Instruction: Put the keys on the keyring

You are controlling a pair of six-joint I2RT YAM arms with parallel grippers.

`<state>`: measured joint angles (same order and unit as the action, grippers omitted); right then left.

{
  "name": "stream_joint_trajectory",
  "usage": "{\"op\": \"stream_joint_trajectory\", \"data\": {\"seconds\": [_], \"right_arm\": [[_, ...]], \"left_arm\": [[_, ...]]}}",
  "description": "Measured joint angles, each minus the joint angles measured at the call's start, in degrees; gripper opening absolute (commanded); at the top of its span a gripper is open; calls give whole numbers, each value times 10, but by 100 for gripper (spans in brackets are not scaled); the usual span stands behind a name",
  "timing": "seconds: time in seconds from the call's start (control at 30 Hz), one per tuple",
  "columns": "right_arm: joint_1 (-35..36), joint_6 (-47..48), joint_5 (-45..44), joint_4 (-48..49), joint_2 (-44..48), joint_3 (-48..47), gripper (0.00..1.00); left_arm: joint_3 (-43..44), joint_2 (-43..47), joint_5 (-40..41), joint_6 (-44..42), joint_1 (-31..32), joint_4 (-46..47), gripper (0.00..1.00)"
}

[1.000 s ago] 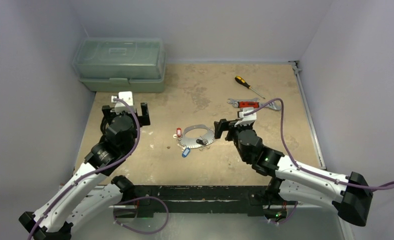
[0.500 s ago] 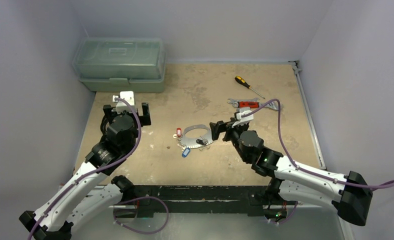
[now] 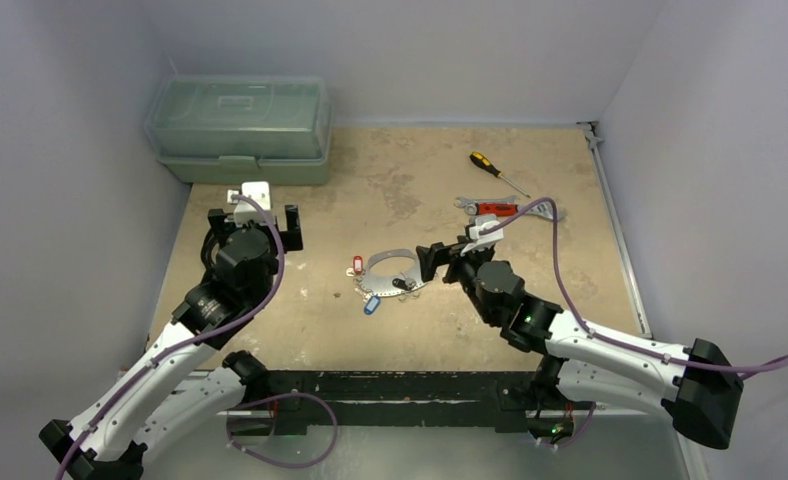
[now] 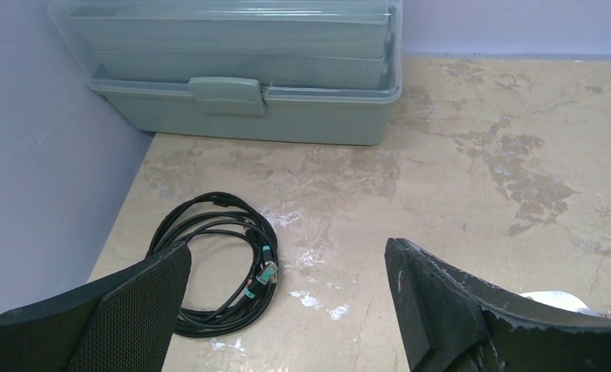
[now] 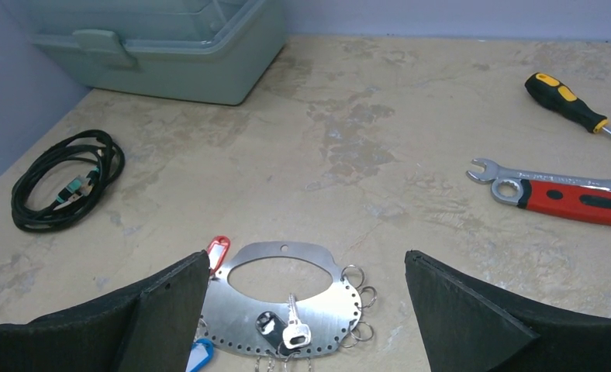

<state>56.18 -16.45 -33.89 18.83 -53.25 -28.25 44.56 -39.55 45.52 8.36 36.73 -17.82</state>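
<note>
The keyring (image 3: pixel 394 265) is a flat silvery plate with an oval opening and a holed edge, lying mid-table; in the right wrist view the keyring (image 5: pixel 327 308) carries small split rings on its right side. A silver key (image 5: pixel 295 332) with a black tag (image 5: pixel 270 325) lies on it. A red tag (image 5: pixel 219 252) and a blue tag (image 5: pixel 198 357) sit at its left edge. My right gripper (image 3: pixel 446 259) stands open just right of the plate, and in its own view the right gripper (image 5: pixel 306 263) frames the plate. My left gripper (image 3: pixel 252 228) is open, far left of the keys.
A coiled black cable (image 4: pixel 265 267) lies under the left gripper (image 4: pixel 287 252). A green toolbox (image 3: pixel 240 125) stands at the back left. A red-handled wrench (image 3: pixel 495 209) and a yellow-black screwdriver (image 3: pixel 488 165) lie at the back right.
My right gripper has shifted a little left toward the keyring. The left arm has stayed still.
</note>
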Motion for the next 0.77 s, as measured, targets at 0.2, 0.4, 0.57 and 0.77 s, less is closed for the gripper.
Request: {"op": "stream_joint_trajectory", "data": {"seconds": [0.2, 0.4, 0.57, 0.77], "right_arm": [[0, 0, 3, 2, 0, 0, 99], [0, 0, 5, 12, -21, 3, 99], [0, 0, 12, 13, -36, 3, 99], [0, -2, 40, 20, -37, 3, 99]], "left_arm": [[0, -5, -3, 0, -3, 1, 95], [0, -4, -3, 0, -3, 1, 95], [-1, -4, -3, 0, -3, 1, 95], [-1, -4, -3, 0, -4, 1, 95]]}}
